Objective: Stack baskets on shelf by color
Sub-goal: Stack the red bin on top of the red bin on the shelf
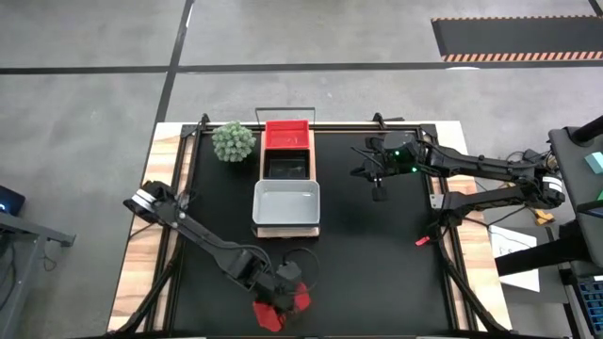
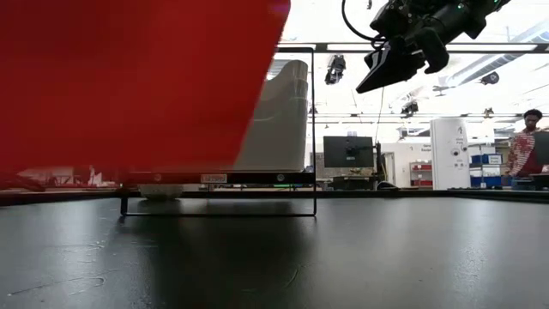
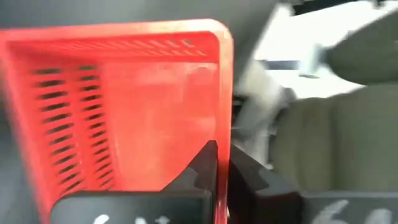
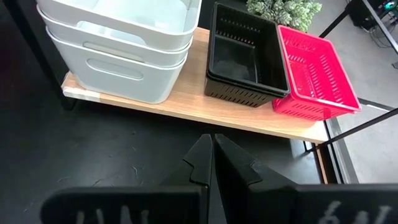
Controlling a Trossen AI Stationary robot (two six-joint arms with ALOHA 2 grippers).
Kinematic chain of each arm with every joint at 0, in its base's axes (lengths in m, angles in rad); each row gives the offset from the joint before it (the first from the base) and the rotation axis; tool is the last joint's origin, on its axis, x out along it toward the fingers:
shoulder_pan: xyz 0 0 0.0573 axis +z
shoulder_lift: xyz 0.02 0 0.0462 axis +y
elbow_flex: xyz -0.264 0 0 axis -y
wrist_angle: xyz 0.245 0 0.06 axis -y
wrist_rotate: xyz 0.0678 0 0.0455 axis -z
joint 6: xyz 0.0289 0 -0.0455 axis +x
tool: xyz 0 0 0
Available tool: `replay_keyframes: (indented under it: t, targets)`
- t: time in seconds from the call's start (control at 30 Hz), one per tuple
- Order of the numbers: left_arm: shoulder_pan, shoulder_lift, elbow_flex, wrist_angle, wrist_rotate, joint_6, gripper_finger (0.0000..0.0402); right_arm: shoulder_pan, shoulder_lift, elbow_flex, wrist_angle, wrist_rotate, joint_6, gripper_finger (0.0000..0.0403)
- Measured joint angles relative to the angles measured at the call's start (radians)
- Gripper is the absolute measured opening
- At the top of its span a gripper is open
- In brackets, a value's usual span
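My left gripper (image 1: 276, 299) is near the table's near edge, shut on a red basket (image 1: 287, 306), which fills the left of the low view (image 2: 129, 77). On the light-wood shelf (image 4: 249, 121) at the table's middle stand stacked white baskets (image 4: 124, 56) at the near end, black baskets (image 4: 245, 62) in the middle and a red basket (image 4: 314, 74) at the far end. My right gripper (image 1: 378, 184) hangs shut above the table to the right of the shelf, touching nothing; it also shows high up in the low view (image 2: 395, 64). My left gripper (image 3: 222, 177) holds the red basket by one side wall (image 3: 222, 124), just below the rim. One finger (image 3: 202, 168) is inside the basket and the other finger (image 3: 252, 180) is outside. The basket's underside (image 2: 171, 163) shows above the table line, so it seems lifted.
A green ball-shaped plant (image 1: 233, 141) stands left of the shelf's far end. A small red thing (image 1: 421, 241) lies near the table's right edge. Black tabletop (image 1: 377, 273) lies open right of the shelf. A person (image 2: 523, 142) stands far off in the room.
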Motion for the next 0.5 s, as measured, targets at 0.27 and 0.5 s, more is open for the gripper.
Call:
replay_keyframes:
  t: [0.27, 0.5]
  targets:
    - [0.010, -0.048, 0.218, -0.086, -0.078, 0.381, 0.0001, 0.000, 0.000, 0.000, 0.001, 0.001, 0.001, 0.0011]
    - [0.017, -0.082, 0.409, -0.287, -0.226, 0.712, 0.0001, 0.000, 0.000, 0.000, -0.002, 0.002, 0.000, 0.0011]
